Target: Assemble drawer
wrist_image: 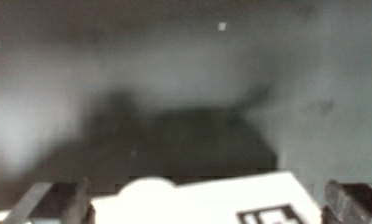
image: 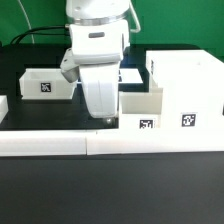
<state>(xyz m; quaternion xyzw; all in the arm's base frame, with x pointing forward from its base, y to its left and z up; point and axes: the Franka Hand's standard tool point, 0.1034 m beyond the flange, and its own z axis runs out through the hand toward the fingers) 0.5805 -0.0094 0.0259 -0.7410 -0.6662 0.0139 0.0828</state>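
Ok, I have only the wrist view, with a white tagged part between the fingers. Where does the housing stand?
Observer: The housing stands upright at the exterior view's right.
Operator: How many trays do you see?
Observer: Two: one tray beside the housing, close to the gripper, and a second tray at the exterior view's left.
Operator: Anything in front?
Observer: A long low white wall runs across the foreground.

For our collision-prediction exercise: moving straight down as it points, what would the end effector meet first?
Likely the small tray seen between the fingers of the end effector in the wrist view, though depth is unclear.
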